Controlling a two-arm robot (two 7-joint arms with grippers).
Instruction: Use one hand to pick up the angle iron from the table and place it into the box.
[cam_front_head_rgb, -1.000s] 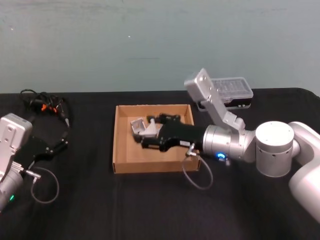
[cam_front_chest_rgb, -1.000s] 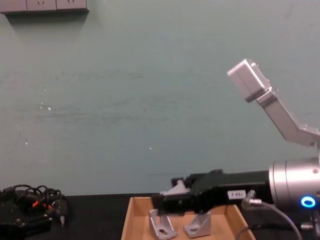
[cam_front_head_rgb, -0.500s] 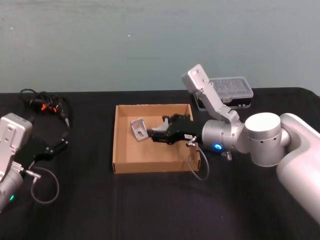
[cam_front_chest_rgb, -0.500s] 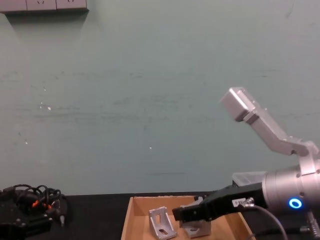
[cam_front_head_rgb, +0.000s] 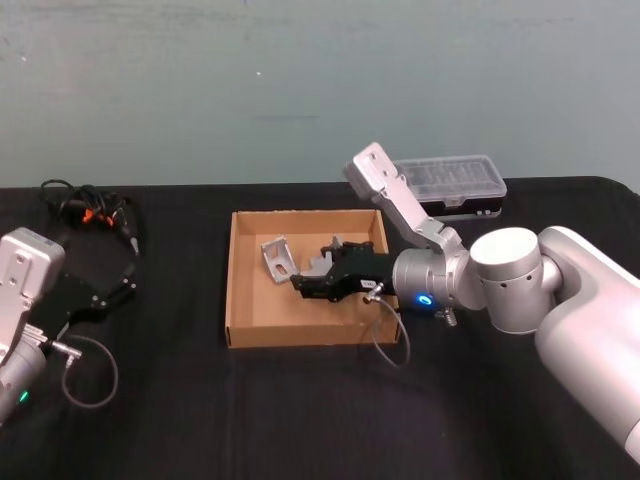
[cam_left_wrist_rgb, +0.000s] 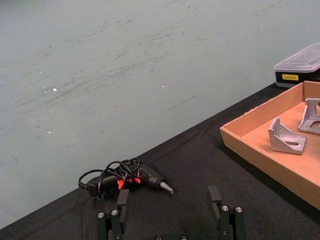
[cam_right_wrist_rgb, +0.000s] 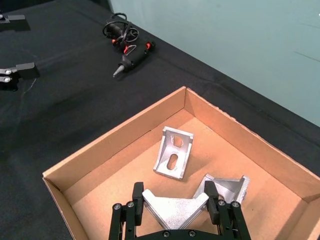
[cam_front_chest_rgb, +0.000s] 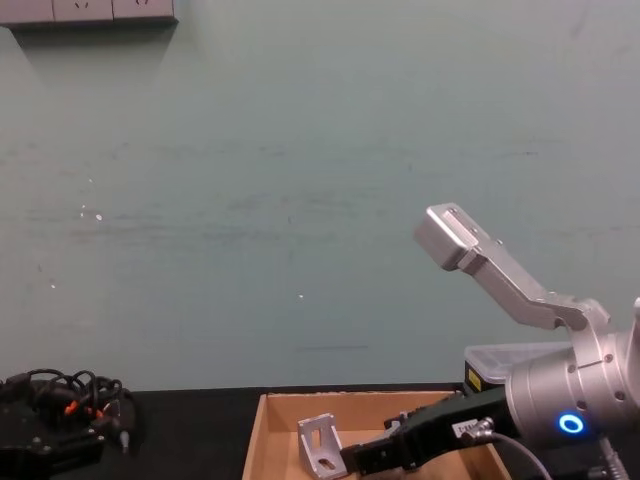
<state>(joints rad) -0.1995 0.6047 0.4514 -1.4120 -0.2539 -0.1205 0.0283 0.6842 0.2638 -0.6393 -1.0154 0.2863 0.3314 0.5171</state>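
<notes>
The tan cardboard box (cam_front_head_rgb: 305, 336) lies on the black table (cam_front_head_rgb: 300, 400). My right gripper (cam_front_head_rgb: 305, 283) reaches low into it and is shut on a silver angle iron (cam_right_wrist_rgb: 175, 210), which sits between its two fingers (cam_right_wrist_rgb: 137, 197). Two more angle irons rest on the box floor just ahead of it, one standing upright (cam_right_wrist_rgb: 173, 152) and one tipped over (cam_right_wrist_rgb: 226, 187). In the chest view the gripper (cam_front_chest_rgb: 360, 460) sits down between the box walls beside the upright bracket (cam_front_chest_rgb: 318, 447). My left gripper (cam_front_head_rgb: 118, 290) is parked open at the table's left, well clear of the box.
A black organiser case with a clear lid (cam_front_head_rgb: 455, 180) stands behind the box on the right. A black tool with a coiled cable (cam_front_head_rgb: 90, 212) lies at the back left. A loose cable loop (cam_front_head_rgb: 90, 375) trails from the left arm.
The right gripper, still holding the angle iron, has drawn back a little and come down lower into the box. The left arm has not moved.
</notes>
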